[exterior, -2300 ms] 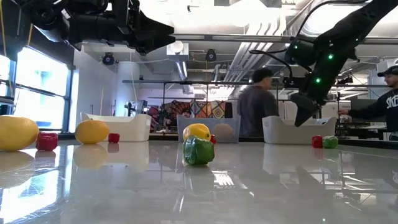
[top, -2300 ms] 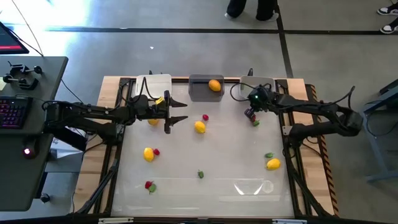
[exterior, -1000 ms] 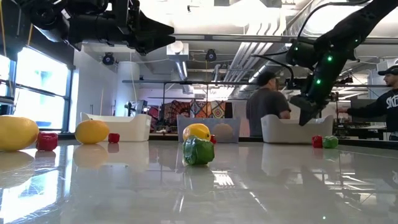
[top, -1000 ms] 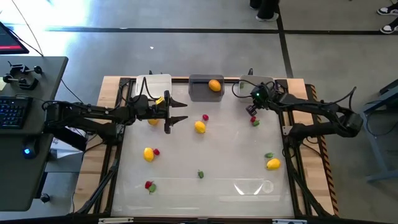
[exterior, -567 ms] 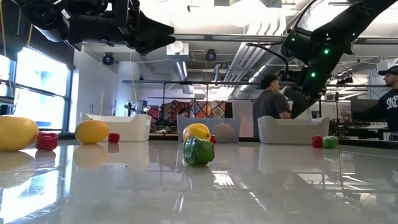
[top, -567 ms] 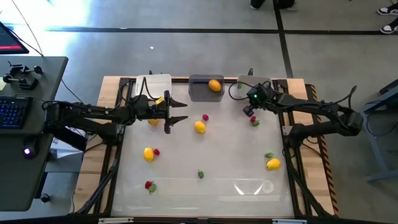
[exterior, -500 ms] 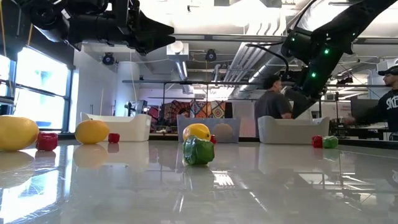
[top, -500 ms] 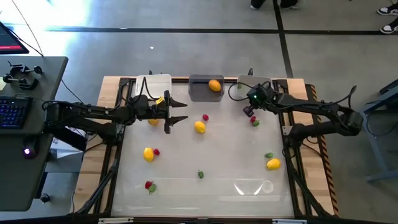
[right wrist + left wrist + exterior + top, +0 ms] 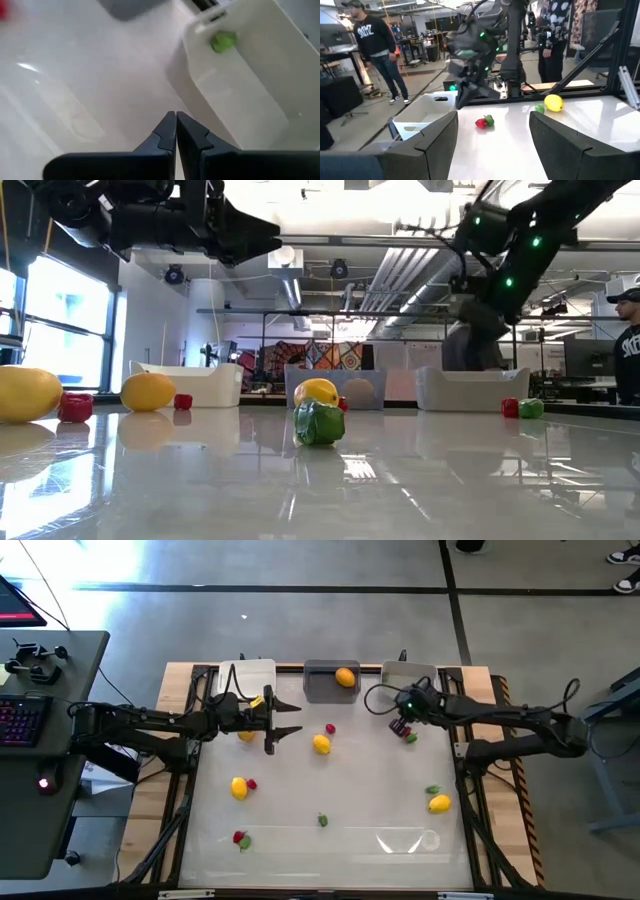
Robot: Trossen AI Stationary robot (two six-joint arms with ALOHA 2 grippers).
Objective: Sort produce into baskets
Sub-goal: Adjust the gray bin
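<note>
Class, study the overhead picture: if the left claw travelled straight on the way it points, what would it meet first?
The left claw, open, points across the table. Probably the yellow fruit or red piece lies first in line; height is unclear, so it might pass above.

White basket (image 9: 247, 673); dark grey basket (image 9: 325, 681); orange fruit (image 9: 345, 677); yellow fruit (image 9: 321, 744).

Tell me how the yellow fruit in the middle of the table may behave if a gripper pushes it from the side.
The yellow fruit is rounded and sits free on the glossy white table, so it would probably roll or slide rather than stay. It looks like smooth plastic, likely light and somewhat slippery. The red piece close beside it might get knocked.
</note>
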